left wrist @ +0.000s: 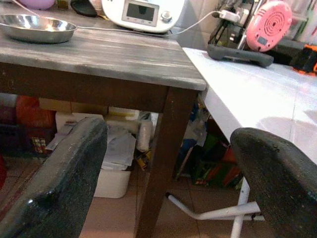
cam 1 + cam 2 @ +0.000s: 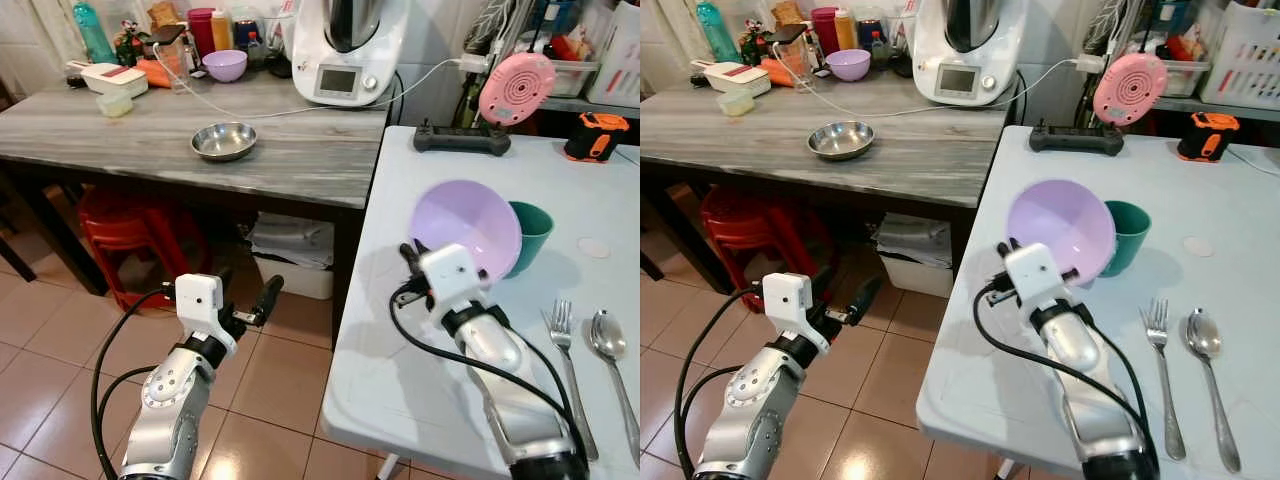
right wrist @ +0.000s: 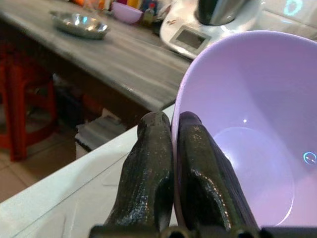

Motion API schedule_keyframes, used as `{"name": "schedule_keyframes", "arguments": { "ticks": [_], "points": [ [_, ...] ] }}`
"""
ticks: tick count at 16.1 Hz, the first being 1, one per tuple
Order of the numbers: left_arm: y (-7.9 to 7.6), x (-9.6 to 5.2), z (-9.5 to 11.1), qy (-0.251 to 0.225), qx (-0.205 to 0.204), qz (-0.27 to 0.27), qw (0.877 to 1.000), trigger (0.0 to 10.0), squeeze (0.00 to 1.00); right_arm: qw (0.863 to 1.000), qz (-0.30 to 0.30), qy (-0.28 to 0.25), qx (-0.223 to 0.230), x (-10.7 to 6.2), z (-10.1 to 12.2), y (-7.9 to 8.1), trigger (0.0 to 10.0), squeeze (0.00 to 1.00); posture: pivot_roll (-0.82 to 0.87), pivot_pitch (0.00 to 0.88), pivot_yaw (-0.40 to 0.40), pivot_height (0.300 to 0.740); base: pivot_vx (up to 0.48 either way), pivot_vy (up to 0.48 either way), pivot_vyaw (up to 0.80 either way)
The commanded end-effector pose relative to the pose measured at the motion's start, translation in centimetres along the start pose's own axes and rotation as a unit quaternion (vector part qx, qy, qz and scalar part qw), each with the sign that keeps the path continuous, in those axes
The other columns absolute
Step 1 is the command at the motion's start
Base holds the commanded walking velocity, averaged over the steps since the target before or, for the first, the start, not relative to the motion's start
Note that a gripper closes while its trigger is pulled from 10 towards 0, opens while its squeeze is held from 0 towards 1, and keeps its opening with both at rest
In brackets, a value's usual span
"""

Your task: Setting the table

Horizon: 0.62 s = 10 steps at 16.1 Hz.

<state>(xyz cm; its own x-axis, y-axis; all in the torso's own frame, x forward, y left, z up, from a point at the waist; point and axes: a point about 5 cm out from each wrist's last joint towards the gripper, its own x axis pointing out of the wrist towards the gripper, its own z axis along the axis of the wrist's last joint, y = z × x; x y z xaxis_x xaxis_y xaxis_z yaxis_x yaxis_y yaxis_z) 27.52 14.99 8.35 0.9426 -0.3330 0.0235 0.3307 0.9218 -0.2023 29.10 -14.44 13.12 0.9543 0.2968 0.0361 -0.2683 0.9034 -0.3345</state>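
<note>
On the white table [image 2: 400,350], bare surface lies open in front of the lavender bowl [image 2: 468,228] and toward the near left corner. Behind the bowl stands a teal cup [image 2: 532,232]. To the bowl's right and nearer, a fork [image 2: 566,350] and spoon [image 2: 610,345] lie side by side. Far behind it, a black controller [image 2: 462,139] and pink fan [image 2: 516,87] block the back edge.

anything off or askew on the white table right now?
The purple bowl is tipped steeply on its side, opening facing the camera, because the right gripper is pinching its rim. It is held in the air in front of the green cup. The fork and spoon lie flat, roughly parallel. No spills or damage visible.
</note>
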Motion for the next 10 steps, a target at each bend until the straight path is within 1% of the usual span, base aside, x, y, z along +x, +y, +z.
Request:
{"name": "schedule_keyframes", "arguments": {
  "ticks": [1,6,10],
  "points": [
    [0.32,0.17,0.18,-0.001,-0.005,0.007,1.0,10.0,0.0,1.0,-0.019,-0.022,0.006,-0.2,1.12,-0.47,10.0,0.0,-0.09,0.0,0.041,0.74,0.0,0.0,-0.8],
    [0.21,0.88,0.57,-0.009,-0.009,0.008,1.0,10.0,0.0,0.999,-0.025,-0.031,0.009,-0.12,1.68,-0.46,10.0,0.0,-0.1,0.0,0.048,0.74,0.0,0.381,-0.8],
    [0.21,1.0,0.62,-0.011,-0.009,0.009,1.0,10.0,0.0,0.999,-0.025,-0.036,0.01,-0.05,1.87,-0.46,10.0,0.0,-0.1,0.0,0.047,0.74,0.0,0.394,-0.55]
  ]
}}
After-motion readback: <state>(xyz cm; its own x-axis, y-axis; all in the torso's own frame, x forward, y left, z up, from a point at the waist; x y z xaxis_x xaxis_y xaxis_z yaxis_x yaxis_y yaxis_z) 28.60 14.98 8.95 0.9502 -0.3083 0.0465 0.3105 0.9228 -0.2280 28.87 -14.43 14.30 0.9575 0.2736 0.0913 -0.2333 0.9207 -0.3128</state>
